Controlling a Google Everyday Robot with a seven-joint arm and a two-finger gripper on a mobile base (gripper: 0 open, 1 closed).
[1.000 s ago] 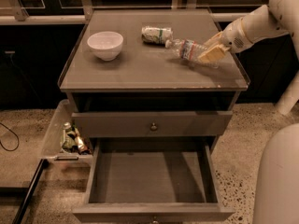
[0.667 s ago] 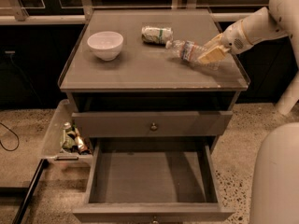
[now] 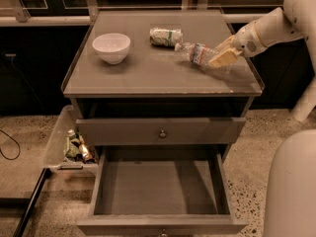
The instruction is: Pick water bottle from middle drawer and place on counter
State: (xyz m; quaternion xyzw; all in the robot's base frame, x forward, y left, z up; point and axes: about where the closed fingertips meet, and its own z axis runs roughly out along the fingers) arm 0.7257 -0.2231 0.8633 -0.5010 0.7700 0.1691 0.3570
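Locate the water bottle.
In the camera view, the water bottle lies on its side on the counter, right rear, between the can and the pincer.

One view only. The camera sits high in front of the cabinet (image 3: 123, 131), facing its front and pitched steeply down. Mid range: the whole counter (image 3: 148, 78) fits, spanning 10 to 2 o'clock. The pulled-out drawer (image 3: 158, 186) is at 6 o'clock, its front cut by the bottom edge. Floor (image 3: 29, 132) shows at 9 and 3 o'clock. The white robot body (image 3: 291, 186) looms close at 5 o'clock. The arm (image 3: 266, 31) enters from 2 o'clock, with the gripper (image 3: 221, 58) over the counter's right side.
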